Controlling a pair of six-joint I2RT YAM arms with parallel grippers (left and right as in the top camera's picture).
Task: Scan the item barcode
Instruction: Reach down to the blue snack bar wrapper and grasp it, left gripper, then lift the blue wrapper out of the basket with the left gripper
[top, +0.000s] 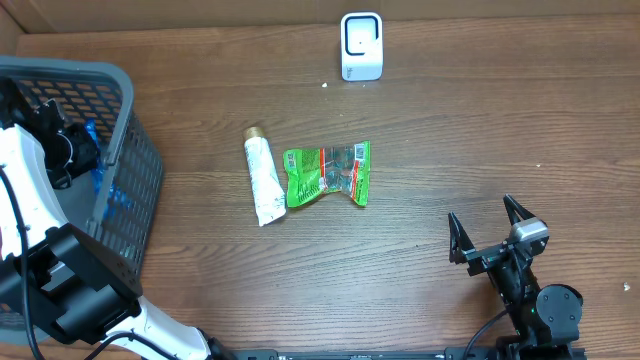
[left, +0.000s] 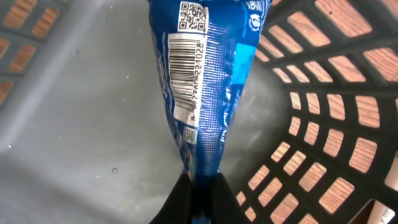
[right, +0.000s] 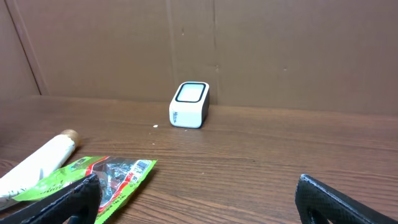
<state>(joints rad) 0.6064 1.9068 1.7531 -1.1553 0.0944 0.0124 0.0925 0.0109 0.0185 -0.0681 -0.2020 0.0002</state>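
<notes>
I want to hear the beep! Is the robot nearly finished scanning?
Not yet. A tube and a green packet lie on the table; whether they were scanned, I can't tell. The left tool is shut on a blue packet inside the basket, barcode showing. It must reach the white scanner. The right tool hangs open.

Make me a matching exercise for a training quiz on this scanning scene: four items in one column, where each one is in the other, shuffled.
1 blue packet
2 white tube
3 green packet
4 scanner

A stands at the table's far edge
B pinched in the left gripper, inside the basket
C lies flat, cap toward the far edge
D lies crumpled beside the tube

Pairs: 1-B, 2-C, 3-D, 4-A.
</notes>
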